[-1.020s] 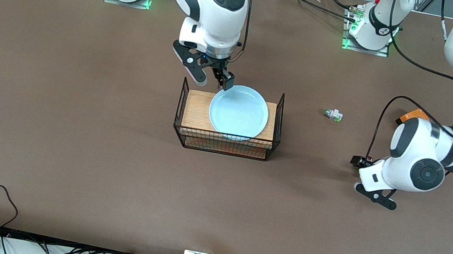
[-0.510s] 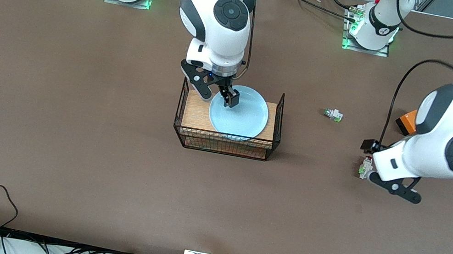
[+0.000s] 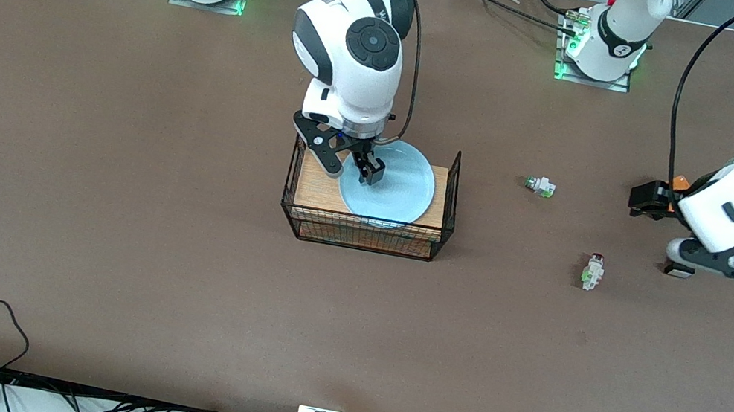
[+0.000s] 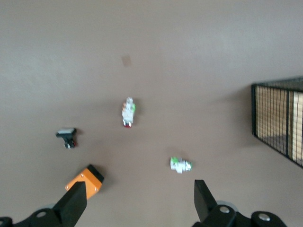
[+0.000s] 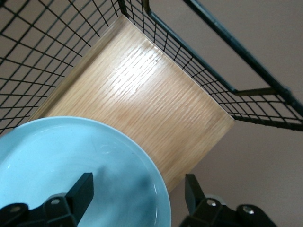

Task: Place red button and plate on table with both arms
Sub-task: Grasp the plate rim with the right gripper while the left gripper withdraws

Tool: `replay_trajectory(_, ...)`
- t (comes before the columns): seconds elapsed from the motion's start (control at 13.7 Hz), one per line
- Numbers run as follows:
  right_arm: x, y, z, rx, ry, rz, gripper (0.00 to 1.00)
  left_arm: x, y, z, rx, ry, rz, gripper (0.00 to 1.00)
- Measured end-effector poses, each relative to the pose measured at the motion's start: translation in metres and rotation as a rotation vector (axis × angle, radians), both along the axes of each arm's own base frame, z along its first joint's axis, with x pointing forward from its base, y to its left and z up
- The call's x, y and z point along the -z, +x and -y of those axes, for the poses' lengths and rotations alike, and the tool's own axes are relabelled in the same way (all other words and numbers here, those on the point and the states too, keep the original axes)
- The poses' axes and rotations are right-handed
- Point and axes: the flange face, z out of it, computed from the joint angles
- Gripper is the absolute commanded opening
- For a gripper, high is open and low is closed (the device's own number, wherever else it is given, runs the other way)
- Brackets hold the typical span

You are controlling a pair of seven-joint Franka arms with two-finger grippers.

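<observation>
Two white arms work over a brown table. The right gripper is low over the wood-topped wire rack at mid-table, at the edge of the light blue plate that lies flat on the rack's wooden top; its fingers stand apart astride the plate's rim, one over the plate's inside and the other outside it above the wood, and whether they touch the rim cannot be told. The plate covers much of the wooden top on the side toward the left arm's end. The left gripper hangs in the air over bare table toward the left arm's end, fingers spread wide with nothing between them. The red button lies on its side on the table, apart from both grippers, between the rack and the left gripper and nearer the front camera than either; its red cap and green patch show in the left wrist view. A white-green switch lies farther from the front camera than the red button, near the rack. A black switch with a white cap and an orange block lie on the table under the left arm, toward that arm's end
</observation>
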Motion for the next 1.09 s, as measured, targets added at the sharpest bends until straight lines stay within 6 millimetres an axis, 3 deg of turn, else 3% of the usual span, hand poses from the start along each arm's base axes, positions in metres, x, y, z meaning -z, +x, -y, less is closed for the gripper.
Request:
replay_trajectory(0.36, 0.013, -0.001, -0.002, -0.002, -0.013, -0.011, 0.56, 0.007, -0.033, -0.015, -0.022, 0.007, 0.063, 1.0)
replay_trajectory(0.58, 0.014, 0.0, -0.002, -0.002, -0.013, -0.011, 0.29, 0.009, -0.035, -0.01, -0.013, 0.007, 0.062, 1.0)
replay_trajectory(0.73, 0.013, -0.001, -0.003, -0.001, -0.009, -0.012, 0.03, 0.009, -0.036, -0.008, -0.01, 0.007, 0.062, 1.0)
replay_trajectory(1.09, 0.008, -0.01, -0.015, 0.017, 0.049, -0.055, 0.0, 0.009, -0.036, -0.008, -0.011, 0.007, 0.061, 1.0)
